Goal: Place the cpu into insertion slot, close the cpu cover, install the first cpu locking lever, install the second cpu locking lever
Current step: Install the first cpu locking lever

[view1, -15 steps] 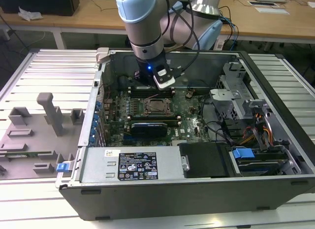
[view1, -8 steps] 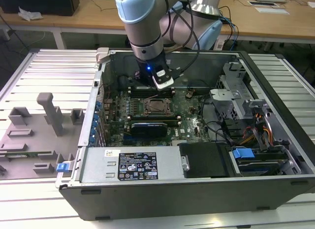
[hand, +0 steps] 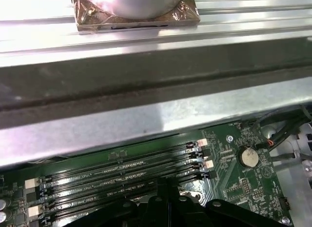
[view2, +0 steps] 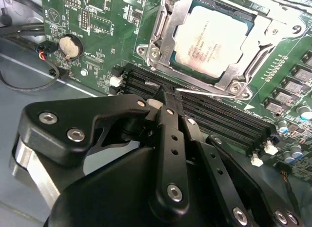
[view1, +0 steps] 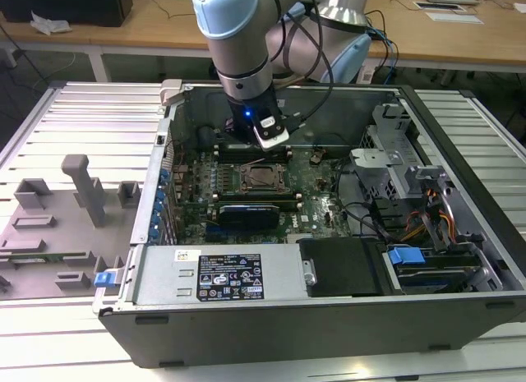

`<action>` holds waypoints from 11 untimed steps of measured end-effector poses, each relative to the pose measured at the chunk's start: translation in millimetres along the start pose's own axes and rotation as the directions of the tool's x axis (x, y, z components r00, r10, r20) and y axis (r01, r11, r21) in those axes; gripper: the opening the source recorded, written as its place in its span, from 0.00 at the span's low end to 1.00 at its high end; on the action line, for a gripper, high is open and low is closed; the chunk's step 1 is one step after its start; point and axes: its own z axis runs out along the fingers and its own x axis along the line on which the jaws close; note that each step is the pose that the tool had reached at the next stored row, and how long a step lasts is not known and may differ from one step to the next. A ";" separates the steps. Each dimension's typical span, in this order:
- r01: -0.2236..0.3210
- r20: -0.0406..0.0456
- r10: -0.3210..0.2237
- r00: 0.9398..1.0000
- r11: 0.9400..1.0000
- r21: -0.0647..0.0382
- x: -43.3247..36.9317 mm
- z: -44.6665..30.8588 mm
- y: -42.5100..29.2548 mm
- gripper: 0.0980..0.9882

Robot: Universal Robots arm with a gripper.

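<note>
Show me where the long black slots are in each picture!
Exterior view: slots behind the cpu, under the gripper.
Second wrist view: slots between cpu and gripper.
First wrist view: slots between gripper and case wall.
Shared landmark: the gripper; both wrist views also show the coin battery.

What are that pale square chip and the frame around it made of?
The cpu top looks like matte pale-grey metal: smooth, with a soft sheen. The cpu cover framing it looks like thin shiny stamped steel, glinting along its bent edges. Exact metals can't be told.
</note>
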 end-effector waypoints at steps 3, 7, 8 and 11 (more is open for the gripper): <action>-0.006 0.003 0.006 1.000 1.000 0.006 0.5 2.2 -0.6 0.01; -0.014 0.007 0.014 1.000 1.000 0.015 1.1 5.2 -1.4 0.01; -0.017 0.008 0.017 1.000 1.000 0.018 1.3 5.9 -1.5 0.01; -0.022 0.010 0.022 1.000 1.000 0.021 2.0 7.0 0.8 0.01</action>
